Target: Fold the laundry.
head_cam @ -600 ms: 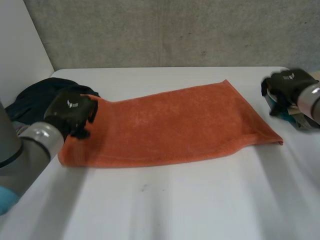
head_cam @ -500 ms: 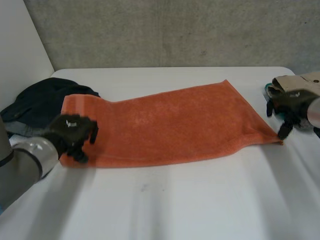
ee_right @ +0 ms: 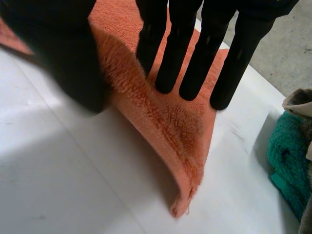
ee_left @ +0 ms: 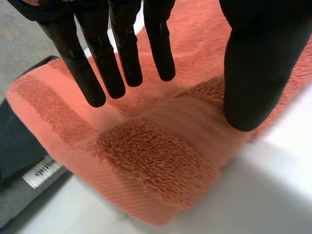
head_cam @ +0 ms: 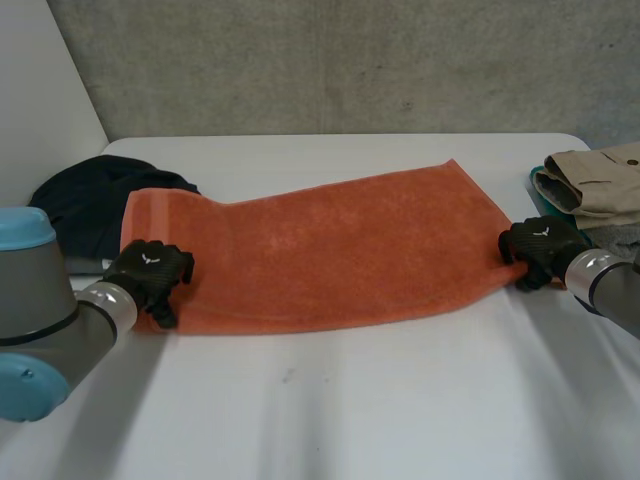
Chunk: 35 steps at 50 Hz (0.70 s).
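head, change: left hand (head_cam: 152, 275) has come down from above the orange towel's (head_cam: 340, 250) left end to its near left corner. The right hand (head_cam: 538, 250) has left the pile right of the towel and now sits on its near right corner.
head, towel: lies flat and spread lengthwise on the table (head_cam: 350, 400), one hand at each near corner.
head, other laundry: dark garment (head_cam: 75, 205) is bunched at the towel's left end, and the towel overlaps it. The beige garment (head_cam: 595, 180) is folded, just past the towel's right end.
head, count: 1 orange towel, 1 dark garment, 1 beige garment, 2 hands.
left wrist, hand: left hand (ee_left: 122, 44) is spread, fingers straight and side by side over the towel (ee_left: 156, 161) corner. The thumb is well apart, its tip down at the towel's edge. No pinch.
left wrist, corner: sticks out past the fingertips, and a white label (ee_left: 43, 170) on the dark garment (ee_left: 14, 146) lies beside it.
right wrist, hand: right hand (ee_right: 195, 44) is spread, fingers straight on top of the towel (ee_right: 165, 122). The thumb is on the table (ee_right: 58, 185) side of the raised edge.
right wrist, corner: the towel's tip pokes out beyond the fingertips.
right wrist, pile: teal towel (ee_right: 287, 156) sits under the beige garment (ee_right: 298, 100), near the orange corner, not touching it.
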### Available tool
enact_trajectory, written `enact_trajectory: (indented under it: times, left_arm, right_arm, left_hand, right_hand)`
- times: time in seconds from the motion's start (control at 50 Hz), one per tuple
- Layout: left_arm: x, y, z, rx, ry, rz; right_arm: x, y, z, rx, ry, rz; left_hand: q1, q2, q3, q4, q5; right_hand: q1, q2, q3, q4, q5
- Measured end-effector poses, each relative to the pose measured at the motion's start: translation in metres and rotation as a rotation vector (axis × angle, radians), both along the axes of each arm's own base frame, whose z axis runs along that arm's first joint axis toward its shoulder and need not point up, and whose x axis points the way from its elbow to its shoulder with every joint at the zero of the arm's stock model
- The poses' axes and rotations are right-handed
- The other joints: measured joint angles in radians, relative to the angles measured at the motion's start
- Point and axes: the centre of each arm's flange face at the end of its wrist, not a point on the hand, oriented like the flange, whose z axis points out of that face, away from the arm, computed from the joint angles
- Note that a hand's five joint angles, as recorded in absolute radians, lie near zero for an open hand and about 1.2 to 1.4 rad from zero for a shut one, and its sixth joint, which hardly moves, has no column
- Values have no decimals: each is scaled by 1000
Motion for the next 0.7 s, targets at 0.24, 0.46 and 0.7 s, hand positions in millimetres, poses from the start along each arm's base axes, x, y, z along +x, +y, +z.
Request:
enact_trajectory:
  times: [0.24,0.46,0.7]
  left_arm:
    - [-14,-23,-17,-81,-46,-22]
    - [-15,-11,35,-170,-29,-24]
    - [-3,54,135,-175,174,-4]
  right_arm:
    - [10,7,5,-21,-14,48]
    - [4,12,35,-55,7,17]
    - [-12,41,138,-173,76,-35]
  left_hand:
    - [505,478,458,469,469]
    - [566,600,586,607,571]
    - [566,600,590,608,571]
  right_hand:
    - [134,198,213,222,212]
    - [134,198,213,224,212]
    - [134,198,213,225,212]
